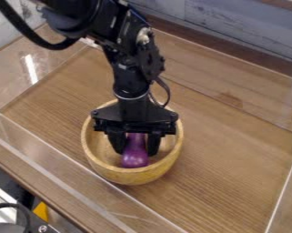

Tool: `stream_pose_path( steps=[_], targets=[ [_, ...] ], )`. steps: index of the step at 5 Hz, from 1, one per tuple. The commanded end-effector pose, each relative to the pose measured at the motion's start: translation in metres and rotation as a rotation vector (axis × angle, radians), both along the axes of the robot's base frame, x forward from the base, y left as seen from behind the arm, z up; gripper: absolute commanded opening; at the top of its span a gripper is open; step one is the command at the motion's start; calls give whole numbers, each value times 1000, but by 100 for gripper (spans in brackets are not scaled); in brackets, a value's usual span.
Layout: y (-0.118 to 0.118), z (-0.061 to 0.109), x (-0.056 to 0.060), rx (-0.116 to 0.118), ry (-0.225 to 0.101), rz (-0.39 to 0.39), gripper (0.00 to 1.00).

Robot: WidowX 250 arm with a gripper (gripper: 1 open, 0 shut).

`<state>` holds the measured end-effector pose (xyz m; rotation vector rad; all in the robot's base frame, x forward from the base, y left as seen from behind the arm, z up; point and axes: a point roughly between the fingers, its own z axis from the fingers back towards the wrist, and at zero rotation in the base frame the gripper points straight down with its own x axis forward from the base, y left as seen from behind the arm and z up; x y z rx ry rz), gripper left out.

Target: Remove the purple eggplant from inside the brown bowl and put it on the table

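Observation:
The purple eggplant (134,156) lies inside the brown bowl (131,175), which stands on the table (233,136) near its front edge. My gripper (135,146) points straight down into the bowl, its two black fingers drawn in against the eggplant's sides, shut on it. The upper part of the eggplant is hidden behind the fingers; its rounded lower end shows below them, resting in the bowl.
Clear acrylic walls (39,187) edge the table at the front, left and right. The black arm (124,55) rises from the bowl toward the upper left. Bare wood lies to the right of and behind the bowl.

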<state>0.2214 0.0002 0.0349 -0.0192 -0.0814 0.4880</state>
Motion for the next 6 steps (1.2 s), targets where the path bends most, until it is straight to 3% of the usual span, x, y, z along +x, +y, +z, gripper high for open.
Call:
stream_pose_path(
  steps=[1,4,6],
  targets=[
    [-3,9,4,-2,-23,-12,0],
    [-6,29,6,-25,-28,-5,0],
    [-10,61,11,-58,-57,11,0]
  ],
)
